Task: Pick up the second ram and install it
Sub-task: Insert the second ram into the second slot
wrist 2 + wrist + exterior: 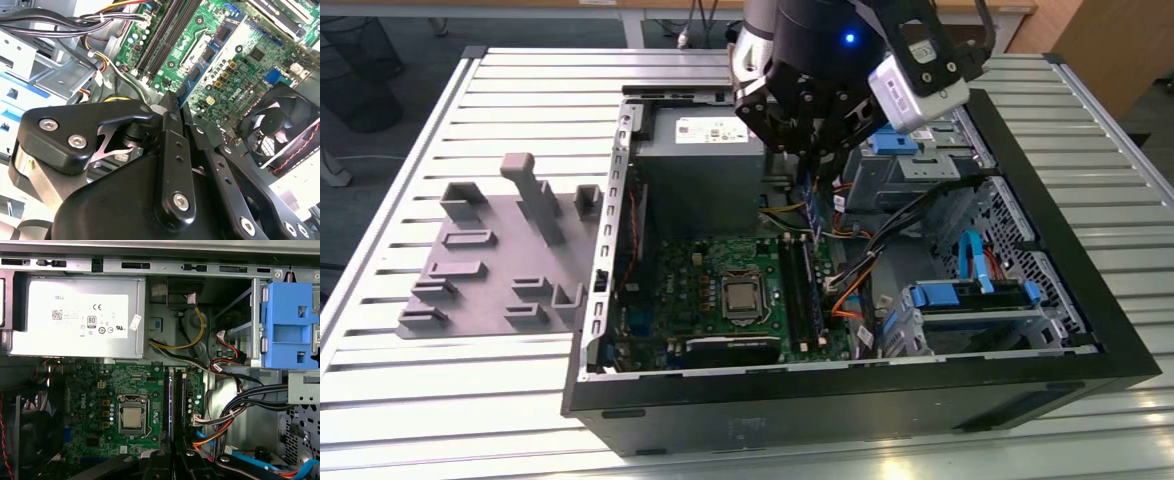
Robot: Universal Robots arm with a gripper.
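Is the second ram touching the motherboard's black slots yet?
Cannot tell. In the exterior view the second ram, held by the pincer, overlaps the black slots at one end; neither contact nor gap shows.

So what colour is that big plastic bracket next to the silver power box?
Bright blue. The bracket shows best in the first wrist view, beside the power supply.

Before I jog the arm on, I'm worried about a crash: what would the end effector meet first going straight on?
Probably the long black memory slots on the motherboard; the end effector points down over them, holding the second ram edge-on. Depth is unclear.
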